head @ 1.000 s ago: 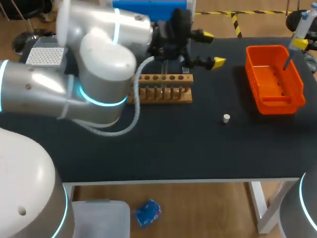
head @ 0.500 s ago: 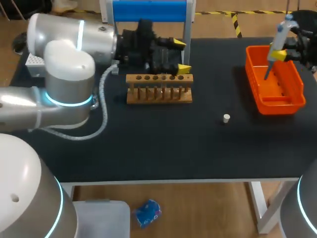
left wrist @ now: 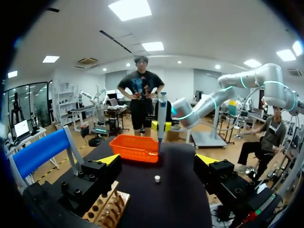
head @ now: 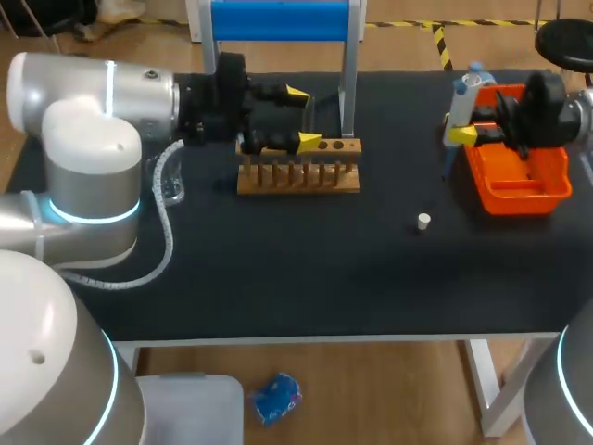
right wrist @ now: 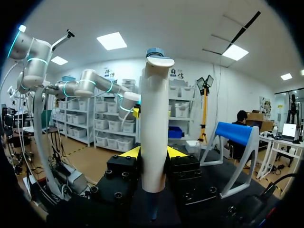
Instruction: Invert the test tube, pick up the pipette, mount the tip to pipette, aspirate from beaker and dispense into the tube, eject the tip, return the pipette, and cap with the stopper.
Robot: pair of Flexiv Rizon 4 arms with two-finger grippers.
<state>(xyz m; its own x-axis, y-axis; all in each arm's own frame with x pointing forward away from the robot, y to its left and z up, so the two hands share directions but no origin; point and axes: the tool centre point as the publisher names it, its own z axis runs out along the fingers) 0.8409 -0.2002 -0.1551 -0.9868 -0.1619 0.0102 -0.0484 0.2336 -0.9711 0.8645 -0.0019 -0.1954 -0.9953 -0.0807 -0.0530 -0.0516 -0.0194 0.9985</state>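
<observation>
The white pipette with a blue cap (head: 460,107) hangs at the far right of the black table (head: 324,269), long axis close to upright, cap up and thin shaft pointing down at the tabletop. In the right wrist view the pipette body (right wrist: 154,128) stands straight up between my fingers. My right gripper (head: 460,130) is clamped on its body from both sides, yellow tips pressed against it.

Just right of the pipette sits the orange plastic bin (head: 519,181); the shaft hangs just outside the bin's left wall. From the left wrist view the pipette (left wrist: 162,118) shows upright in front of the bin (left wrist: 135,148). Nearer and a little left lies the small white stopper (head: 423,221), alone on the cloth, well apart from the pipette.

Farther left stands the wooden test tube rack (head: 296,176), with the blue-topped metal stand (head: 278,19) behind it. My left gripper (head: 304,118) hovers over the rack's far edge, fingers spread wide with nothing between them; its nearer tip is over the rack's top board.
</observation>
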